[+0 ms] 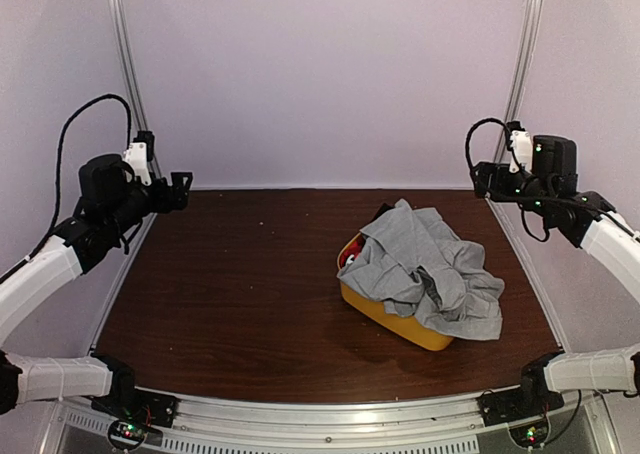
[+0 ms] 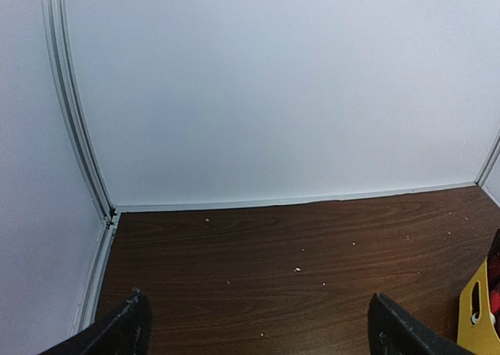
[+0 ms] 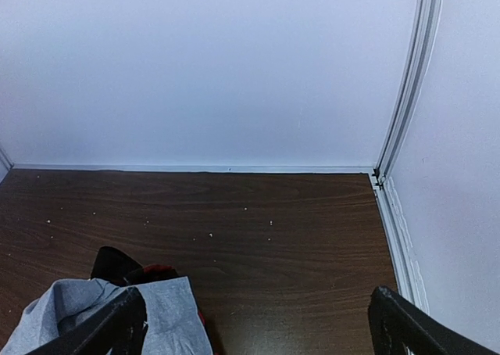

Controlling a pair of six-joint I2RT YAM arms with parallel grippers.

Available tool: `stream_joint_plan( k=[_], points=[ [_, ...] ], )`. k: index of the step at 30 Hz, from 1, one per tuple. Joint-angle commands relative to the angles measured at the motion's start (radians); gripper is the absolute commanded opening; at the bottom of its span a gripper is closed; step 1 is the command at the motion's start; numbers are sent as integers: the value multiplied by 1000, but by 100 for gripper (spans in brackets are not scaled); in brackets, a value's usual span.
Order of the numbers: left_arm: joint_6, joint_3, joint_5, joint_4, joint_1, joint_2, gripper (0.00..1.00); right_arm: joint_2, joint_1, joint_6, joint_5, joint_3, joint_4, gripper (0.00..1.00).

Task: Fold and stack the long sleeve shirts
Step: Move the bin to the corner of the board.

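Spread wide and holding nothing, the left fingers [image 2: 125, 333] show as two dark, blunt plastic tips at the bottom corners of the left wrist view, raised above the left far part of the surface [image 1: 250, 284]. The right fingers [image 3: 400, 325] are parted just as far and equally empty, held up near the right far corner.

A grey shirt [image 1: 430, 264] lies crumpled in a soft heap over a yellow tub [image 1: 395, 324] on the right half of the surface. Its cloth is plain, matte and heavily creased, spilling over the tub's near and right rims and hanging down to touch the wood. Only the tub's smooth, glossy front wall and left corner show; a slot handle is visible in its wall in the left wrist view. Beneath the grey folds, a bit of red and black cloth [image 3: 156, 273] peeks out at the tub's far side; its pattern cannot be made out.

Dark brown wood grain covers the surface, dotted with pale specks [image 2: 298, 270] towards the back. Flat white walls [image 1: 320, 74] enclose it, joined by thin metal rails [image 3: 406, 97].
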Motion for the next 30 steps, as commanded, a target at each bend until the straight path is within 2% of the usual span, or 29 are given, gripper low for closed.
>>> stream_joint_plan(
  k=[1, 7, 17, 20, 30],
  points=[
    [16, -9, 8, 53, 9, -22, 98, -3, -4, -5, 47, 30, -62, 100],
    [10, -15, 18, 57, 9, -18, 98, 40, -3, -17, 73, 38, -149, 100],
    [-8, -13, 45, 61, 9, 15, 98, 210, 18, -46, -216, 53, -259, 100],
    [-8, -17, 46, 61, 9, 6, 98, 248, 50, -56, -260, 50, -280, 100],
    [-8, -17, 82, 64, 9, 8, 98, 349, 98, -76, -239, 0, -294, 97]
  ],
)
